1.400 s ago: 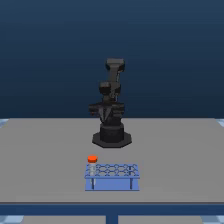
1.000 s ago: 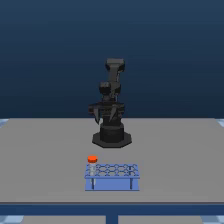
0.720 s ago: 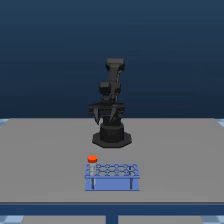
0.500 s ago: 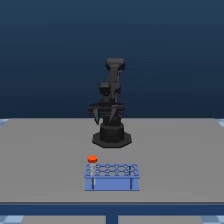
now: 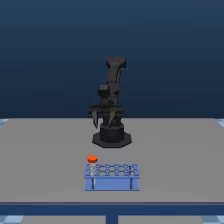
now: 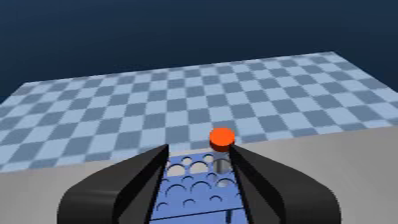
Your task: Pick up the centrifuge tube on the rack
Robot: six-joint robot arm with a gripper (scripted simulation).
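Exterior view, nearest part of the frame: the low blue rectangular rack (image 5: 112, 175) with its plate of round holes is seen on thin legs in the lower centre of the grey table (image 5: 40, 155). The small slim translucent whitish centrifuge tube with a round orange-red cap (image 5: 92, 160) stands upright in a hole at the rack's near corner, on the exterior view's left, its cap raised just above the plate. Farther back, in the middle of the frame, the black six-joint arm (image 5: 113, 100) is folded over its base, well apart from the rack.

In the wrist view the black gripper (image 6: 197, 165) is seen with its fingers (image 6: 147, 170) spread, nothing between them; the tube (image 6: 220, 145) shows near the tips, beside the right finger.

The tube is judged light, stiff and smooth, so it may slip or tilt if pinched unevenly. A hold just under the cap, or on the cap's sides, is judged best, since only that part stands clear of the plate, followed by a straight lift out of the hole.
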